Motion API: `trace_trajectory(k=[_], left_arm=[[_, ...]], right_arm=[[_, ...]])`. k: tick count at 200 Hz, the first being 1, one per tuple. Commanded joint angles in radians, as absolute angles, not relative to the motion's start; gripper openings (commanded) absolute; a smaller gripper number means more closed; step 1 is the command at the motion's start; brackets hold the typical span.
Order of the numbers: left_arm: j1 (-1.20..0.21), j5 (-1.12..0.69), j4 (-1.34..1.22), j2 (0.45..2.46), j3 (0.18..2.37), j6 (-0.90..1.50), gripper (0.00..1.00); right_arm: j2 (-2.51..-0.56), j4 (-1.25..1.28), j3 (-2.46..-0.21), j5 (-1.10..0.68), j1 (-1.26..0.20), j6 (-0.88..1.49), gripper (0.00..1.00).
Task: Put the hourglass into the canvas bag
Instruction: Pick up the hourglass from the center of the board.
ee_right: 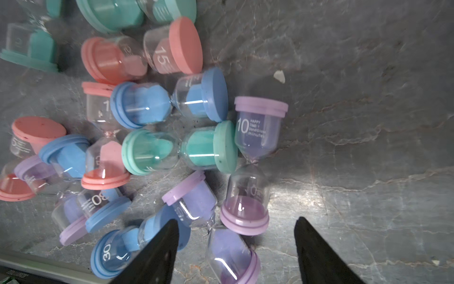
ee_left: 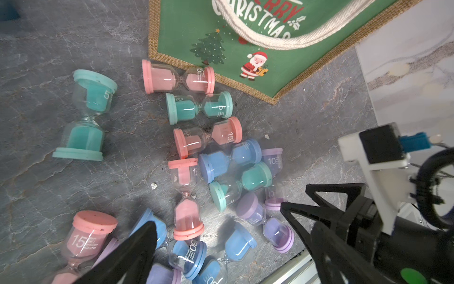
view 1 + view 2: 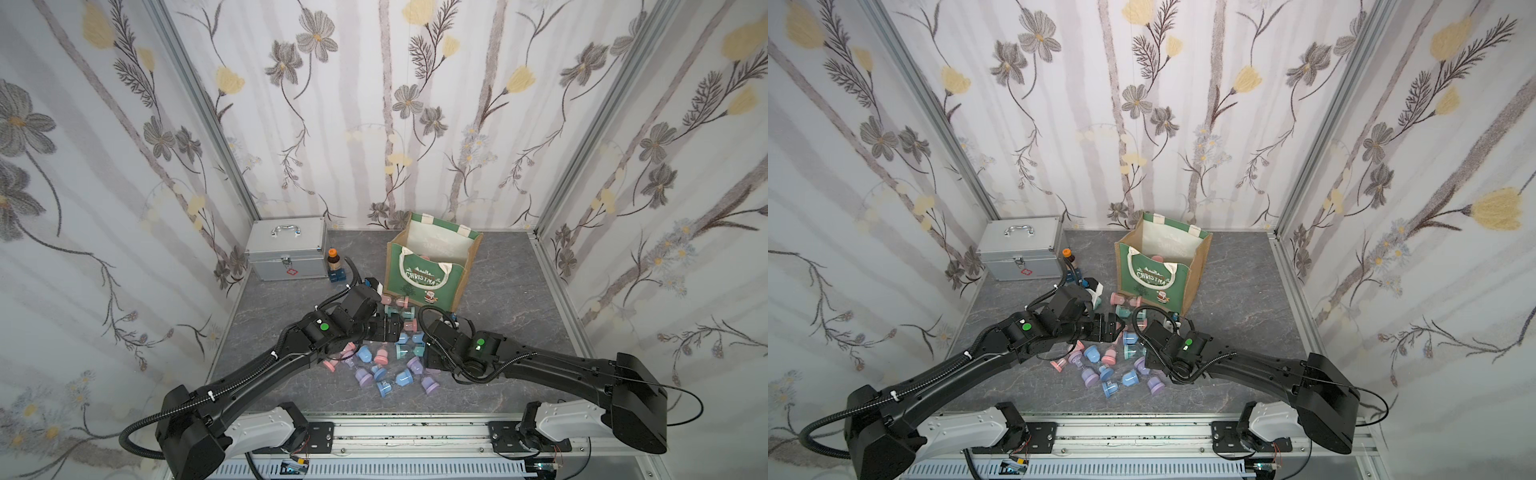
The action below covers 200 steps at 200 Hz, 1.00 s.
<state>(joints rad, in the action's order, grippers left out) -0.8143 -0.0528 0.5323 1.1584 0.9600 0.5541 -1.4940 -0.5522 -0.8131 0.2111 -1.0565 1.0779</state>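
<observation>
Right tool (image 1: 237, 218) part open, straddling a purple hourglass (image 1: 233, 255) lower centre, not gripping. Left tool (image 3: 392, 327) wide, empty; I see both fingers. Bag (image 3: 424, 278) stands mid-frame behind the pile (image 3: 386, 365); pink shape (image 3: 420, 257) inside, can't identify.

green bag (image 3: 424, 282) w/ tan sides, pink/teal/blue/lilac hourglasses (image 2: 199, 108), grey marbled table (image 3: 498, 291), silver case (image 3: 286, 249)

In both top views, from high above the near edge of the table (image 3: 507, 270), tilted steeply down, far off, nearly identical whole scene. From each wrist, close, facing down onto the shared hourglass pile (image 1: 152, 147); canvas bag (image 2: 186, 24) front only from left wrist
</observation>
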Motion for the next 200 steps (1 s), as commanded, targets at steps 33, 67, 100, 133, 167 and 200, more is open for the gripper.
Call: trace_trajectory(k=[33,67,100,133,167,200], left_arm=[[-0.816,-0.038,0.509,1.164,0.953,0.569,1.0],[-0.816,-0.035,0.512,1.164,0.95,0.566,1.0],[-0.816,-0.031,0.507,1.174,0.951,0.562,1.0],[-0.816,-0.035,0.501,1.183,0.955,0.561,1.0],[-0.815,-0.04,0.495,1.184,0.959,0.564,1.0],[-0.815,-0.038,0.49,1.188,0.96,0.562,1.0]], right_arm=[[-1.577,-0.45,-0.804,0.176,-1.062,1.154,0.64],[-1.59,-0.464,-0.797,0.183,-1.063,1.171,0.6],[-1.621,-0.484,-0.777,0.204,-1.059,1.183,0.55],[-1.637,-0.486,-0.769,0.21,-1.052,1.186,0.54],[-1.669,-0.483,-0.778,0.211,-1.043,1.172,0.53],[-1.687,-0.47,-0.767,0.213,-1.034,1.167,0.54]])
